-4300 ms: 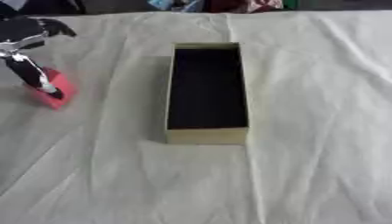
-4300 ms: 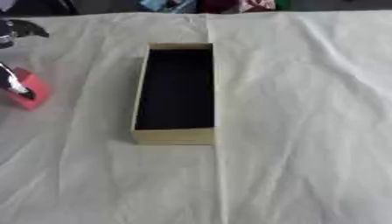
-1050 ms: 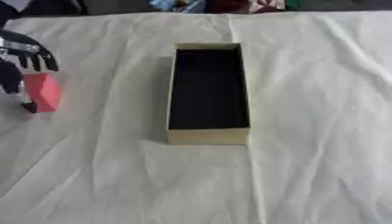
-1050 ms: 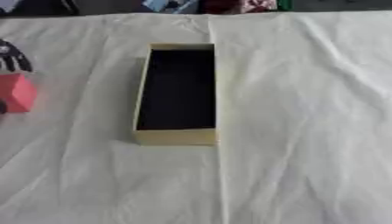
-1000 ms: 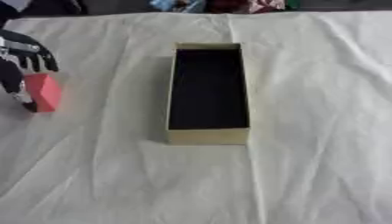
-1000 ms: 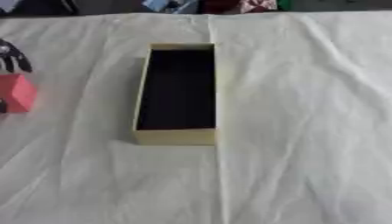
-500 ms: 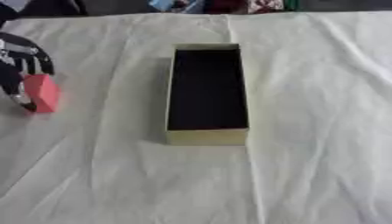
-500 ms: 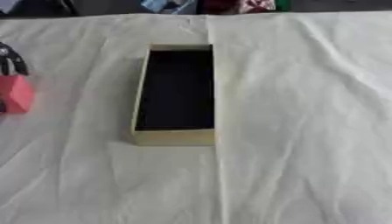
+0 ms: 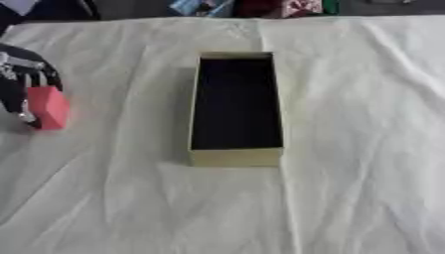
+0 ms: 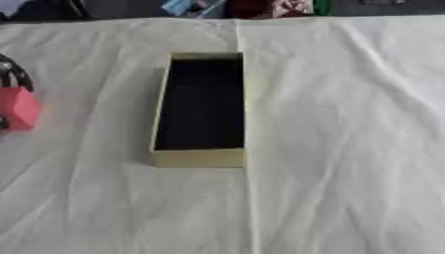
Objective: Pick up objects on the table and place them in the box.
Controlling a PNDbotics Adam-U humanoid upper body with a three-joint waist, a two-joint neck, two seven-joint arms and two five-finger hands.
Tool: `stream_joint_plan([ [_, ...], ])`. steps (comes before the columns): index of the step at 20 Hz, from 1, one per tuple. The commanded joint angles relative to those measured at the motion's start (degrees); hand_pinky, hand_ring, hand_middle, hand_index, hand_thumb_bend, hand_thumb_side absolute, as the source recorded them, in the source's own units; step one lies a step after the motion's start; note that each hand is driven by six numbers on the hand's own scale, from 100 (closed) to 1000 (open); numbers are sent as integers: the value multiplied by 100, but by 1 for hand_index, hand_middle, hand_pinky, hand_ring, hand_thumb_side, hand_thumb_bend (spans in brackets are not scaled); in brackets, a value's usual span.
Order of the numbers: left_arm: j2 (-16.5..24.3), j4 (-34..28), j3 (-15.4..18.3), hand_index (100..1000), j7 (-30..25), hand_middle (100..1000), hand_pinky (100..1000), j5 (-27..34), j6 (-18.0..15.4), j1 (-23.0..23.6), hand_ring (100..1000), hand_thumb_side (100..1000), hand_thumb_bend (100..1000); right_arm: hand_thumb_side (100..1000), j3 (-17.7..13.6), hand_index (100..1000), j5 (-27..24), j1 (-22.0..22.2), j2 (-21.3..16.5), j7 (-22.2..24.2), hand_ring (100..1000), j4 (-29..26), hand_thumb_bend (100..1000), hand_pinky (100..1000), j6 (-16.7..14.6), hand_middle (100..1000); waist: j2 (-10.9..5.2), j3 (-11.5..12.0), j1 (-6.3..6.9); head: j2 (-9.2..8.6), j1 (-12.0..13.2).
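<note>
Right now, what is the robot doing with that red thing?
The robot's left hand has its fingers curled round a small red block at the left edge of the table, which is covered with a white cloth. The long box in the middle has a dark inside with nothing in it that shows, so the block has not yet gone in. The right hand is out of sight.

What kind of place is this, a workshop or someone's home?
Probably a test or demonstration table rather than a home. A white cloth covers it, with only a long open box in the middle and a red block held in the left hand's fingers. Colourful clutter lines the far edge.
</note>
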Motion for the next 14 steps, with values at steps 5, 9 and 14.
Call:
stream_joint_plan([
  [5, 132, -165, 71, 783, 0, 694, 637, 119, 223, -56, 672, 100, 467, 514, -84, 835, 67, -11, -88, -43, 832, -81, 100, 874, 3, 830, -95, 22, -28, -50, 14],
  [9, 140, -224, 75, 731, 0, 666, 622, 113, 317, -54, 652, 100, 427, 514, -82, 834, 66, -3, -82, -49, 832, -81, 100, 874, 5, 830, -104, 35, -25, -52, 8],
  [14, 152, -222, 63, 683, 0, 615, 600, 50, 336, -52, 624, 100, 435, 516, -90, 834, 57, 9, -78, -62, 832, -81, 100, 874, -1, 829, -117, 42, -20, -52, -11],
])
